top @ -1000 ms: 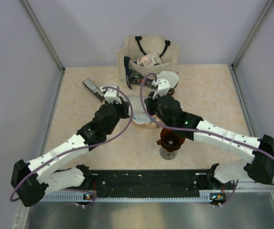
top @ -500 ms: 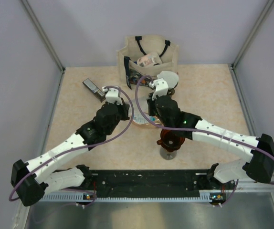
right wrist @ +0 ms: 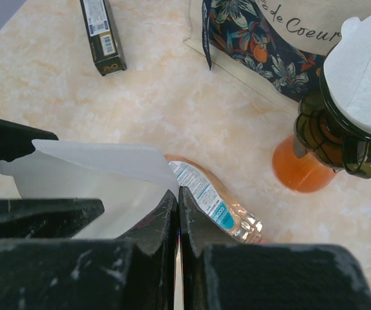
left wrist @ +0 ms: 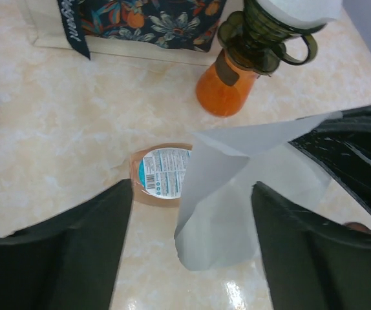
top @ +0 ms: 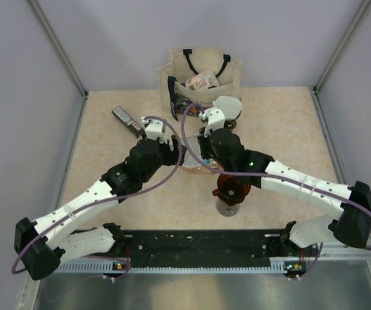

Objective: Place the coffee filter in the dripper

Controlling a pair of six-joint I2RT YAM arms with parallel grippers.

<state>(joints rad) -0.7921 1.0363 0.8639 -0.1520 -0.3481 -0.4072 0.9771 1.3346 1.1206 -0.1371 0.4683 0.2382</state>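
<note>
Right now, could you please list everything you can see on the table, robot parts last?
coffee filter: one, white, held above mid-table
filter pack: one, brown, below that filter
server: one, orange, far middle
green dripper: one, dark green, paper-lined, on the server
amber dripper: one, amber, near front
box: one, black, far left
tote bag: one, beige, far edge
left gripper: one, black, open
right gripper: one, black, shut on the coffee filter

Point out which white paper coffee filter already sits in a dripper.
The white paper filter in the dark green glass dripper atop the orange vessel. The other filter is off any dripper, pinched in the right hand.
</note>
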